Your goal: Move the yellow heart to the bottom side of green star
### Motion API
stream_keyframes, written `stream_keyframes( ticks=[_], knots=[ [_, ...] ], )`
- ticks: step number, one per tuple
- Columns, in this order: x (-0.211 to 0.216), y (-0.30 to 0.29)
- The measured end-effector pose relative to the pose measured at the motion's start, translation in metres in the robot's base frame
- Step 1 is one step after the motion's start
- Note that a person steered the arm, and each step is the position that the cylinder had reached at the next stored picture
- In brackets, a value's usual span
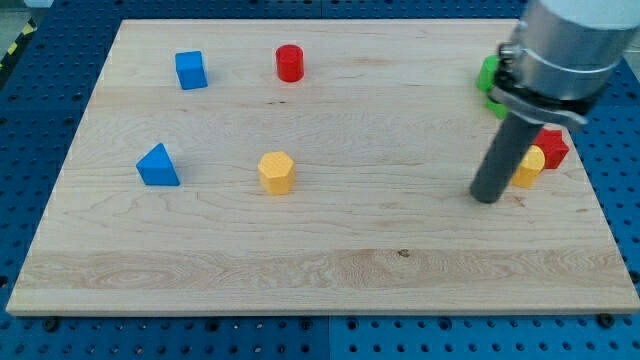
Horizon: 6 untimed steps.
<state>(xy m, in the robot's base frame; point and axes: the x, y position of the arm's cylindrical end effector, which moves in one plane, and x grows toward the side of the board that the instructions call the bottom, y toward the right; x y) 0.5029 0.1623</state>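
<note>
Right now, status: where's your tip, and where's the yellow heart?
My tip down on the board, touching the yellow heart's left side. Green star above, mostly hidden behind the arm. Red block beside the heart's right.

The arm (pixel 560 60) half hides a green block (pixel 488 76) and a yellow block (pixel 530 168).

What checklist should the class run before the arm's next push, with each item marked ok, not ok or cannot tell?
1. My tip in view: ok, on the board just left of the yellow block.
2. That yellow block is the heart: cannot tell, the rod hides part of it.
3. Green block is the star: cannot tell, the arm covers most of it.
4. Yellow block below green block: ok, though off to the view's right.
5. Red block apart from yellow block: not ok, they look touching.
</note>
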Motion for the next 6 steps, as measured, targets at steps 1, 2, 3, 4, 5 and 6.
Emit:
stream_keyframes(
  ticks=[1, 2, 3, 4, 5, 6],
  knots=[
    [-0.003, 0.017],
    [-0.007, 0.062],
    [-0.018, 0.088],
    [-0.010, 0.102],
    [-0.040, 0.113],
    [-0.061, 0.104]
  ],
)
